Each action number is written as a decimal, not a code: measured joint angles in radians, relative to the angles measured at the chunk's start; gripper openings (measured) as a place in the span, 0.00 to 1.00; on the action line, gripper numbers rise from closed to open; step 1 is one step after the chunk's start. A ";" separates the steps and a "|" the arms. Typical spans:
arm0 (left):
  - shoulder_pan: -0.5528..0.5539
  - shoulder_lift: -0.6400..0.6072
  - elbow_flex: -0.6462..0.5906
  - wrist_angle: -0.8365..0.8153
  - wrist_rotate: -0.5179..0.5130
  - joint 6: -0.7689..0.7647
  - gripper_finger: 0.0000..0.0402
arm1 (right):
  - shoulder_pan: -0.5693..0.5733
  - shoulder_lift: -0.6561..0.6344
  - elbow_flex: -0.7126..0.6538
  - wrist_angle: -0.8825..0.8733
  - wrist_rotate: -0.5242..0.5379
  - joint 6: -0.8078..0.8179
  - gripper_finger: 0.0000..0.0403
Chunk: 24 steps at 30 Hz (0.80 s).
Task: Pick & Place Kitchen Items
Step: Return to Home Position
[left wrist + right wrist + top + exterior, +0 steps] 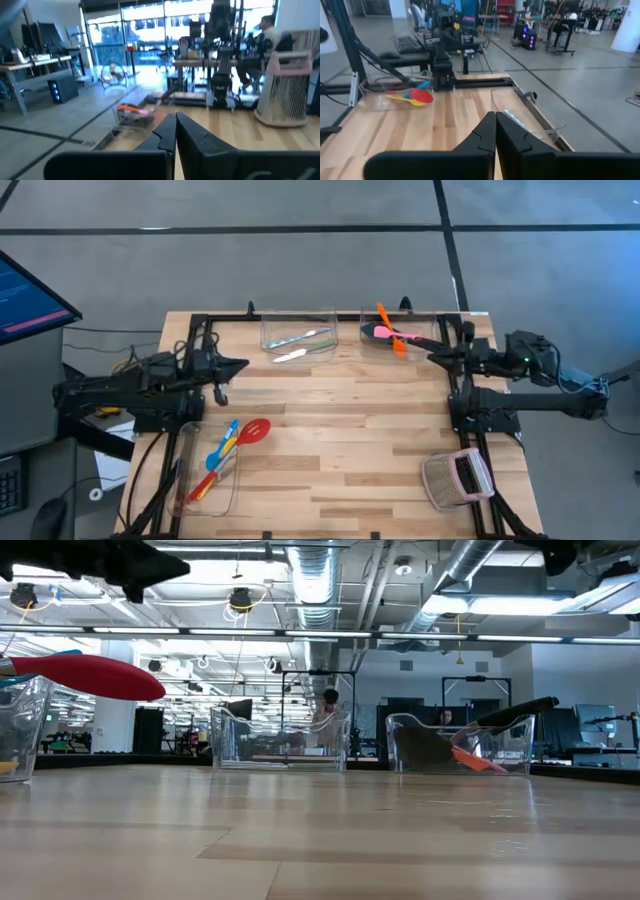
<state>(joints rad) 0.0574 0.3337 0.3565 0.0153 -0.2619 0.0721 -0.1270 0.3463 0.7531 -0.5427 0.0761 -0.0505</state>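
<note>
My left gripper (243, 365) hangs shut over the table's left part, pointing level toward the right, and holds nothing (175, 120). My right gripper (432, 356) is shut too, above the far right, pointing left, with nothing in it (495, 120). A red slotted spoon (255, 431) leans out of the near-left clear bin (190, 490), which also holds blue and yellow utensils (226, 442). Pale cutlery (300, 338) lies in the far middle bin (268, 330). Orange (388, 325), pink (398, 335) and black utensils lie in the far right bin (440, 320).
A grey mesh object with a pink part (458, 478) stands at the near right corner. A monitor (30, 300) stands off the table's left. Bare wood (340, 430) lies between the two arms. People sit in the room beyond the far edge (328, 705).
</note>
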 joint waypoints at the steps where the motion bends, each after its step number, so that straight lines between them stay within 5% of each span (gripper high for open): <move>1: 0.000 -0.014 0.000 0.000 0.000 0.002 0.01 | 0.005 -0.018 -0.007 0.001 0.000 0.000 0.00; 17: 0.000 -0.332 0.000 -0.189 -0.065 0.016 0.01 | 0.035 -0.269 -0.134 0.004 0.091 0.052 0.00; 24: 0.000 -0.315 0.006 -0.254 -0.069 -0.049 0.01 | 0.035 -0.341 -0.218 0.009 0.186 0.144 0.00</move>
<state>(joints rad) 0.0574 0.0190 0.3626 -0.2390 -0.3311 0.0232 -0.0921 0.0050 0.5350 -0.5337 0.2625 0.0939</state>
